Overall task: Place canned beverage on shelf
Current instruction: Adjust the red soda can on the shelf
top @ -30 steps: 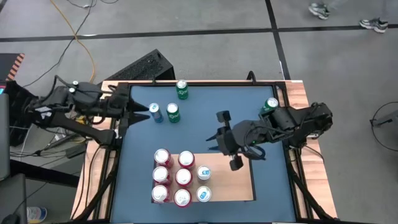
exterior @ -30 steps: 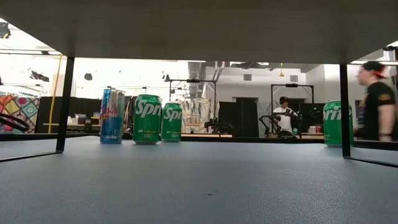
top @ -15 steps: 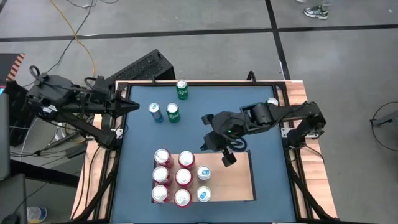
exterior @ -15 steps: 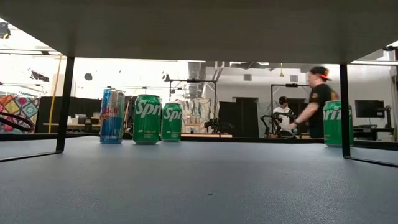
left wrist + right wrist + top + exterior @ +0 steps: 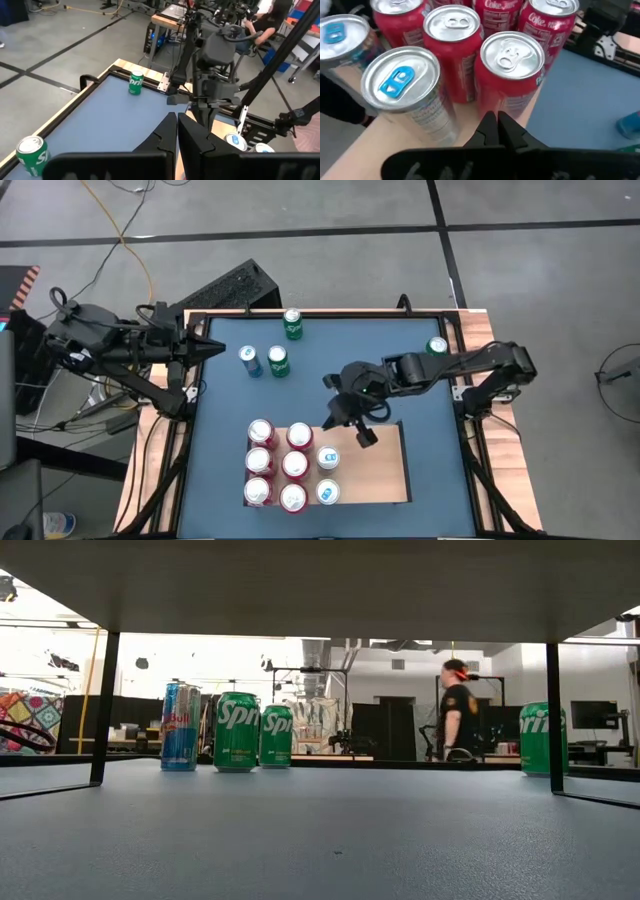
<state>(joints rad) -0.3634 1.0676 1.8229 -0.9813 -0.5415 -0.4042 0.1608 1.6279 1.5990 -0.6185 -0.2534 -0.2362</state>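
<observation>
The right gripper [image 5: 346, 412] hovers over the far edge of the shelf [image 5: 385, 475], its fingers [image 5: 492, 131] pressed together and holding nothing. Directly ahead of those fingers on the shelf stand the red cola cans [image 5: 510, 65], with two blue-tabbed cans [image 5: 402, 85] just to one side. Four drinks are not yet placed: a slim blue can [image 5: 250, 360] and a green can [image 5: 278, 361] side by side on the blue worktop [image 5: 390, 350], another green can [image 5: 292, 324] near the far rim, and a fourth green can [image 5: 437, 347] beside the right arm's forearm.

The left gripper [image 5: 215, 350] waits at the worktop's left edge, fingers [image 5: 175, 137] closed and empty, pointing toward the blue and green pair.

The main risk looks like the right gripper's closeness to the packed cans: any low sweep across the shelf toward them could clip a red can's rim and tip it into its neighbours. A second hazard is the green can by the right forearm, which the arm could knock over when it swings. Both grippers would also have to open before grasping anything.
</observation>
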